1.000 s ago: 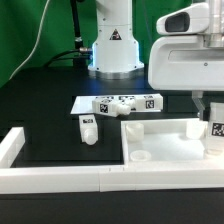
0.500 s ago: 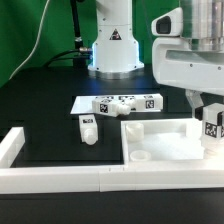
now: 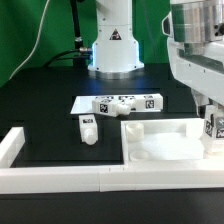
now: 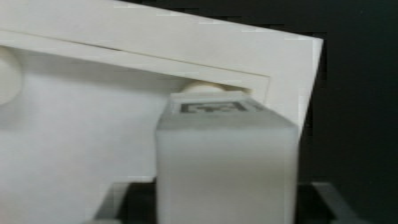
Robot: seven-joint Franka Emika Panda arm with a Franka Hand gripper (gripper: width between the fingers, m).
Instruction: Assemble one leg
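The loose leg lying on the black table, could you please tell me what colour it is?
White, with a black-and-white tag on the leg; the exterior view shows it best.

— What is recorded of the arm's position?
— The arm's white base (image 3: pixel 112 45) is seen at the rear of the black table; the wrist housing is seen at the exterior view's right, directed downward.
— And the gripper?
— The gripper (image 3: pixel 213 128) is held low at the exterior view's right edge. In the wrist view its fingers are clamped on another leg (image 4: pixel 221 150), held upright.
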